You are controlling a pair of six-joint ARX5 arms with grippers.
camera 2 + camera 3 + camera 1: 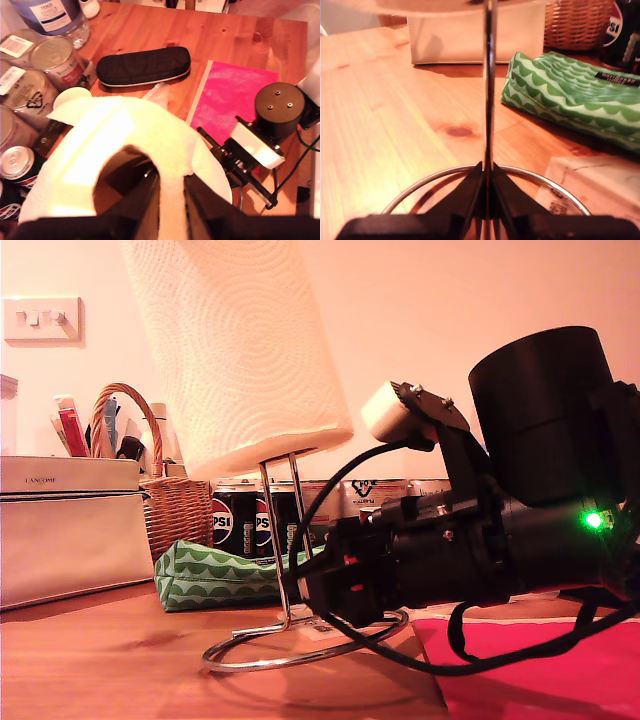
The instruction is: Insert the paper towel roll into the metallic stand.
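My first tool (171, 200) pinches the rim wall of the paper towel roll (235, 350), light, soft, easily crushed, hanging over the metallic stand (285, 540). My second tool (487, 192) clamps the stand's stiff, slippery upright low, steadying it.

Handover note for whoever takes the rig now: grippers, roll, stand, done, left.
My first gripper: shut on the roll's wall, holding it tilted over the stand.
My second gripper: shut on the stand's upright low down, near its ring base, steadying it on the table.
Done: the stand's upright has entered the roll's core; the roll is partway on.
Left: lower the roll to the base, then open both grippers.
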